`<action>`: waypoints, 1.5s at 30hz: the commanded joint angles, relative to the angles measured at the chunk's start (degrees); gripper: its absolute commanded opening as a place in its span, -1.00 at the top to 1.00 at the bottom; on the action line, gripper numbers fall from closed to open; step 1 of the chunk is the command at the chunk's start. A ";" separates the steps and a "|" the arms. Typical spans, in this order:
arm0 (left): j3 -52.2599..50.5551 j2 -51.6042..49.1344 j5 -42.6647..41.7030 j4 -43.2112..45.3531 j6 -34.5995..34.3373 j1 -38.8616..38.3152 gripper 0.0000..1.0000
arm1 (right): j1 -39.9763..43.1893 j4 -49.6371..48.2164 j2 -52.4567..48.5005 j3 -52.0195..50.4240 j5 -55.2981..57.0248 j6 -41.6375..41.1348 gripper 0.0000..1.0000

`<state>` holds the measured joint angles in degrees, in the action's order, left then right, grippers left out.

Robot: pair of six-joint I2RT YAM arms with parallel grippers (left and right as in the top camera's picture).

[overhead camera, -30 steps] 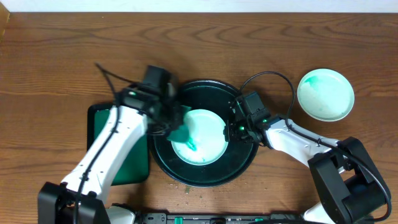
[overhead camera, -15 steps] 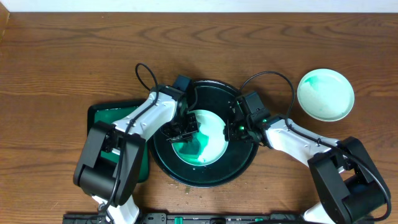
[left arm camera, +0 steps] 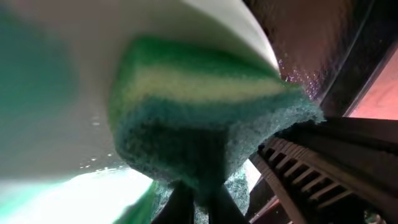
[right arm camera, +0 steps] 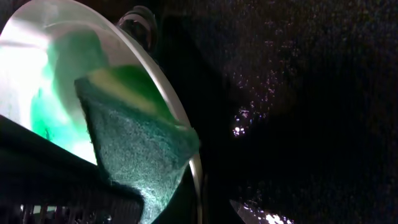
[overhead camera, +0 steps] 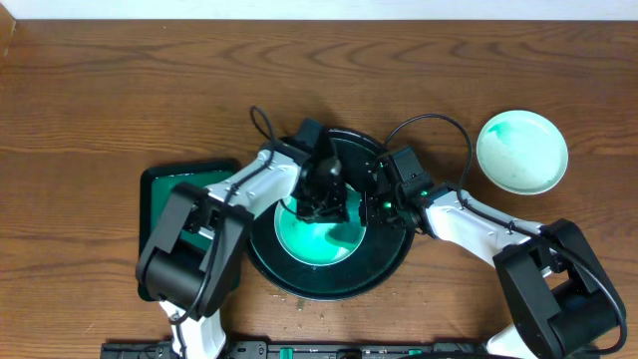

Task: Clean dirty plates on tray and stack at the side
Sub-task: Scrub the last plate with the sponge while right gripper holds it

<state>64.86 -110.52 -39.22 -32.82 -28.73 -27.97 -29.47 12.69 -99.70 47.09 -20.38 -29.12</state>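
Jaws of the left gripper (overhead camera: 324,191) are clamped narrow on a green sponge with a yellow layer (left arm camera: 205,118), pressed on the round white plate smeared green (overhead camera: 317,242) inside the large round black-green tray (overhead camera: 391,261). The right gripper (overhead camera: 379,206) is closed at that plate's right rim; whether it pinches the rim I cannot tell. A second smeared white plate (overhead camera: 521,152) lies on the wooden table (overhead camera: 100,90), well to the right.
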 commanded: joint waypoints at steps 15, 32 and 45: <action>-0.87 -1.79 31.69 -15.52 -1.81 11.06 0.85 | -0.94 0.55 -1.86 -0.11 -1.55 -1.05 0.98; -0.81 -1.79 49.22 -12.96 -8.02 11.37 0.85 | -0.94 0.52 -1.86 -0.11 -1.55 -1.11 0.97; -0.46 -1.79 17.57 -3.54 27.45 3.76 0.85 | -0.94 0.55 -1.86 -0.11 -1.53 -1.51 0.98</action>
<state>65.60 -107.57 -17.32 -40.82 -13.56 -20.58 -29.54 12.78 -100.44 47.31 -23.57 -31.88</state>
